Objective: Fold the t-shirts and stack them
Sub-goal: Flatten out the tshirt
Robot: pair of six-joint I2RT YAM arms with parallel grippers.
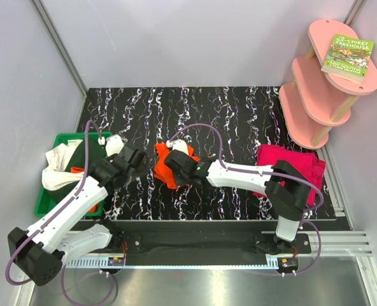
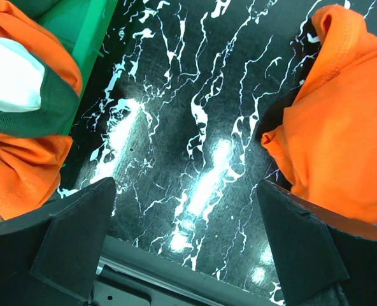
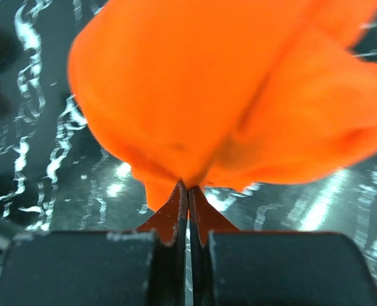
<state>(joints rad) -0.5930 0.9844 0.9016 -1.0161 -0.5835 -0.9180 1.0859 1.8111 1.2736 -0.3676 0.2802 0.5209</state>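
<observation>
A bright orange t-shirt [image 1: 165,167] lies bunched at the middle of the black marbled table [image 1: 176,102]. My right gripper [image 1: 176,167] is shut on its edge; in the right wrist view the orange cloth [image 3: 220,95] bulges just above my closed fingertips [image 3: 188,191]. My left gripper [image 1: 135,164] is open and empty, over bare table between the bin and the orange shirt, whose cloth [image 2: 341,127] shows by its right finger [image 2: 309,255]. A folded magenta-pink t-shirt [image 1: 290,167] lies at the right. White [image 1: 58,169], dark green and orange shirts [image 2: 16,172] fill the bin.
A green plastic bin [image 1: 48,197] stands at the table's left edge. A pink tiered shelf [image 1: 322,83] with a book [image 1: 348,55] on top stands at the back right. Grey walls close the back and sides.
</observation>
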